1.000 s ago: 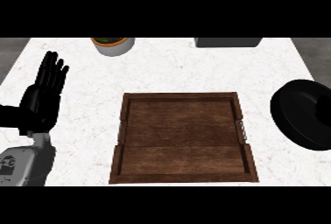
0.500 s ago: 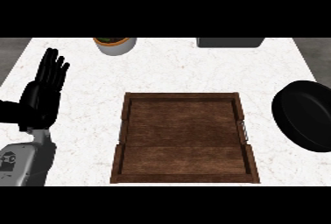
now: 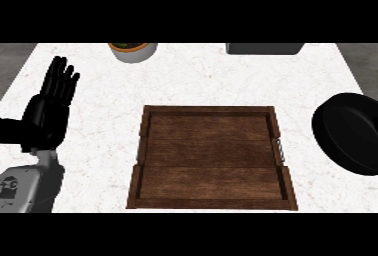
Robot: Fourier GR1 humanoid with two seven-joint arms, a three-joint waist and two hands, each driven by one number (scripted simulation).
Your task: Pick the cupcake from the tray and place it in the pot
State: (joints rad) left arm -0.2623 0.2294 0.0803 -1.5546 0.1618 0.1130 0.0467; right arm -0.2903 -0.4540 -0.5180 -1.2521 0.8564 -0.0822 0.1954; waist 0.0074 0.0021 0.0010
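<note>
Wooden tray (image 3: 214, 200) sits dead centre on the white marble counter (image 3: 207, 75), long side running toward the robot, a small metal handle on its 3 o'clock rail. Tray bed shows bare brown planks; no cupcake visible on it or anywhere else in view, so where the cupcake is cannot be told from here. It may be hidden, out of frame, or already moved.

Pot (image 3: 354, 135) is the black round vessel at 3 o'clock of the tray, just beside it but apart, partly cut by the view's right edge. Interior reads uniformly dark; whether anything lies inside cannot be made out. Its spot close to the tray makes sense for a short carry on the right-hand side.

Left hand (image 3: 48, 107) shows at 9 o'clock of the tray, well apart from it, fingers straight and pointing up toward 12 o'clock, close together, holding nothing. Grey forearm (image 3: 29, 185) comes in from the lower left. That looks like a resting pose, parked out of the work area.

Right hand shows nowhere in the view.

At 11 o'clock near the far edge stands a small grey planter (image 3: 133, 51) with brownish-green content; at 1 o'clock a dark grey box-like object (image 3: 264, 48), cut by the top. Both are far from tray and pot, likely just clutter and not in the way of a tray-to-pot path.
</note>
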